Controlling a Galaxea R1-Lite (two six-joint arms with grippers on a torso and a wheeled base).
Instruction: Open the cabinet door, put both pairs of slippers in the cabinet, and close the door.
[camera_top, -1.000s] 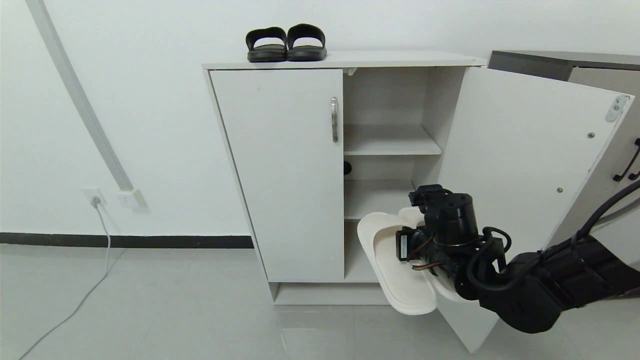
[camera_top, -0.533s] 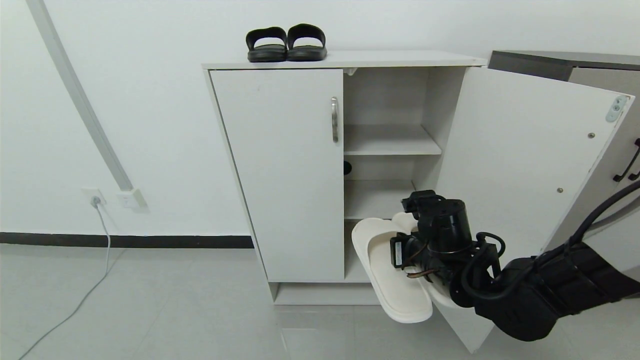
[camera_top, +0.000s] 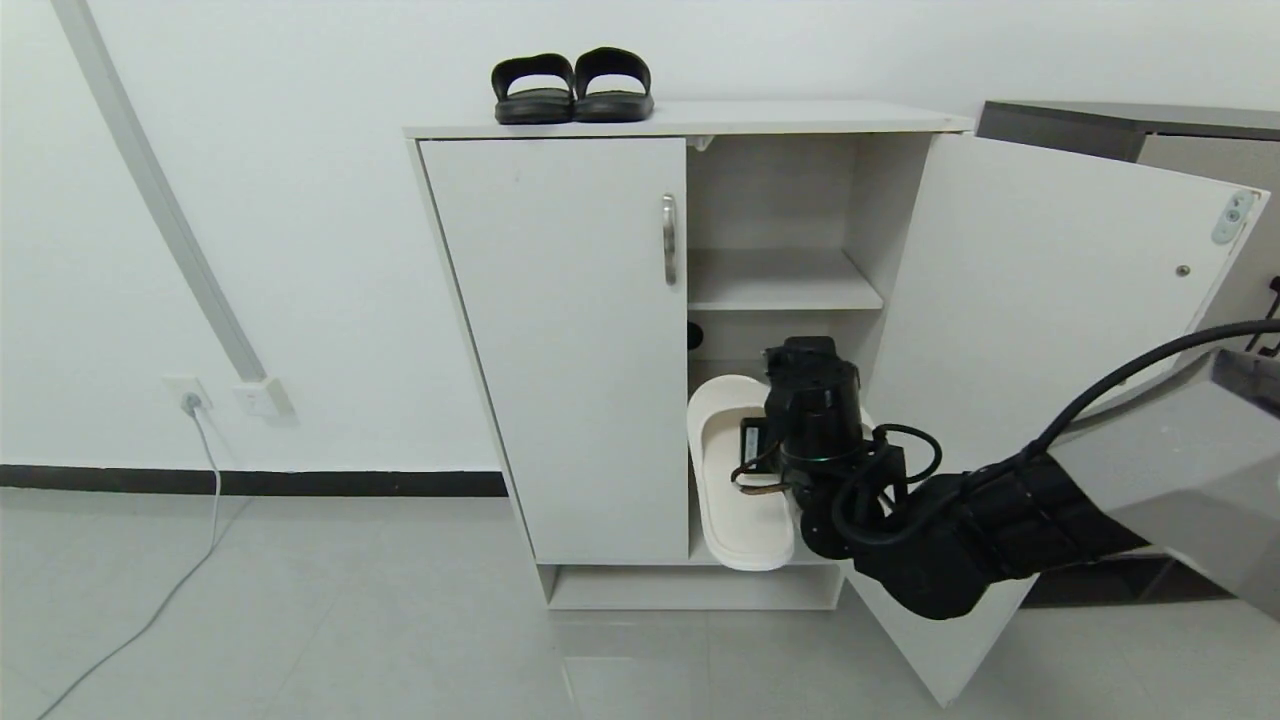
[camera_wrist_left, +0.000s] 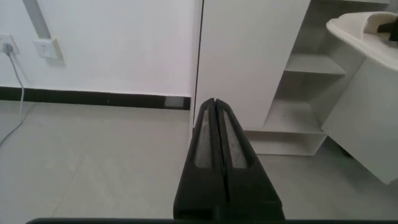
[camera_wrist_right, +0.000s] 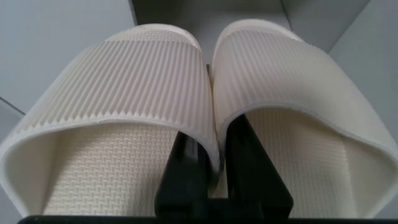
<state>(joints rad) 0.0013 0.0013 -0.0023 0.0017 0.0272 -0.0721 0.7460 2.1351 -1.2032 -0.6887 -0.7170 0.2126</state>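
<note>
- From the head: finds black slippers (camera_top: 572, 88) resting on top of the cabinet (camera_top: 560, 350), with its right door (camera_top: 1040, 300) wide open. Catches white slippers (camera_top: 735, 480) held up at the open side, below the upper shelf (camera_top: 780, 285).
- From the left wrist: shows the left gripper (camera_wrist_left: 215, 109) pressed together and empty above the floor (camera_wrist_left: 93, 162), facing the cabinet.
- From the right wrist: reveals what the head hides, namely the right gripper (camera_wrist_right: 214, 165) clamped on the white slippers' inner strap edges, with the pair side by side.

- Bright, even light fell across the white wall (camera_top: 300, 200) and cabinet (camera_top: 560, 350).
- Soft shadow sat inside the cabinet's open compartments.
- A faint sheen showed on the floor (camera_top: 620, 680) tiles.
</note>
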